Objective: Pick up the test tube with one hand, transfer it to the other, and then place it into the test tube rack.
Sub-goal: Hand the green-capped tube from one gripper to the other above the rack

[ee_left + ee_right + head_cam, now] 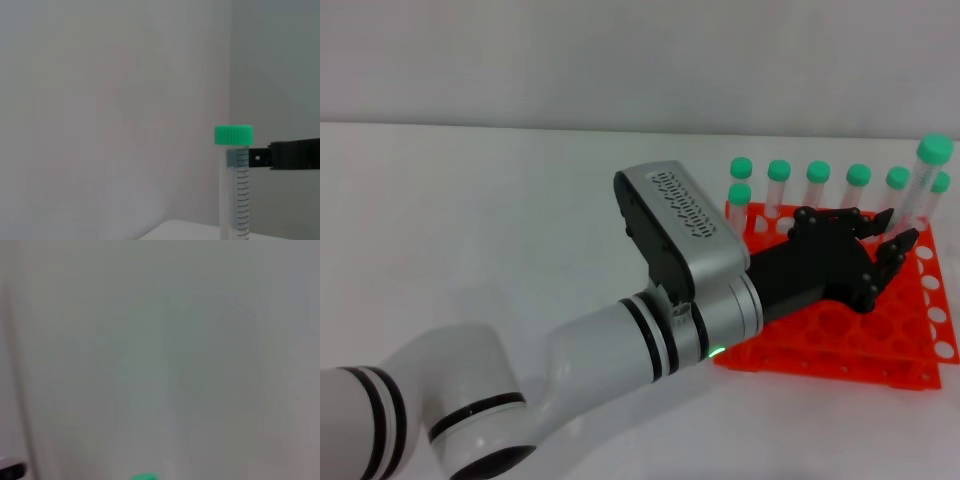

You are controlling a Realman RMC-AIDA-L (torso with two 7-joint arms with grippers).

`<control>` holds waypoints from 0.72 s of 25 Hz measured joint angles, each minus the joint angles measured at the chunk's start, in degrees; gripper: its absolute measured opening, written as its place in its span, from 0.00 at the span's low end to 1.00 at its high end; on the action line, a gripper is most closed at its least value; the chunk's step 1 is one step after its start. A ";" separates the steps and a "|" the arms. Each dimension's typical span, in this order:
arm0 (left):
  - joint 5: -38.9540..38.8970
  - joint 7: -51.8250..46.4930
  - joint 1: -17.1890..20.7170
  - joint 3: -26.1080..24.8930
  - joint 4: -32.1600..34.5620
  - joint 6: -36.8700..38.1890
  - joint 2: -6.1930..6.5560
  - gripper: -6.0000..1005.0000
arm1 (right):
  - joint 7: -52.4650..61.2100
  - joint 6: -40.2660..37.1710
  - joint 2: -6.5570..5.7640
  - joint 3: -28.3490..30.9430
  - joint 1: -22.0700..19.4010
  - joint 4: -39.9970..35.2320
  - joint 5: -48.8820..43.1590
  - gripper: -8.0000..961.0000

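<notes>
My left gripper (892, 240), a black claw on the silver and white arm, reaches over the orange-red test tube rack (840, 352) at the right of the table. It is shut on the test tube (923, 185), a clear tube with a green cap that stands slightly tilted and higher than the row beside it. The tube's lower end is hidden behind the fingers. In the left wrist view the same test tube (239, 200) stands upright with a black finger (295, 155) against its side just under the cap. My right gripper is out of view.
Several other green-capped tubes (818, 180) stand in the rack's back row, with one more (740, 200) at its left corner. Many front holes of the rack are unfilled. A white wall rises behind the table. The right wrist view shows a green sliver (145, 476).
</notes>
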 joint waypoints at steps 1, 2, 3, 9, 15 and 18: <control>0.05 0.02 -0.26 0.00 0.00 -0.27 0.00 0.20 | 0.35 0.36 0.09 -0.01 0.56 -0.15 -1.15 0.88; 0.09 0.03 -0.44 0.02 0.03 -0.52 0.00 0.20 | 0.64 0.65 0.14 -0.01 1.02 -0.23 -1.95 0.88; 0.10 0.04 -0.53 0.03 0.04 -0.63 0.00 0.20 | 0.94 1.03 0.17 -0.03 1.55 -0.33 -2.76 0.88; 0.46 0.08 -0.11 0.02 0.64 -0.78 0.00 0.20 | 2.16 3.57 1.03 -1.45 4.14 -0.45 -4.76 0.88; 1.75 -0.19 -0.02 0.03 1.12 -0.81 0.00 0.20 | 2.49 3.64 2.73 -3.31 6.05 -0.54 -5.19 0.88; 1.95 -0.03 0.06 0.11 1.42 -0.83 0.00 0.20 | 2.73 3.66 3.05 -3.52 6.34 -0.43 -5.22 0.88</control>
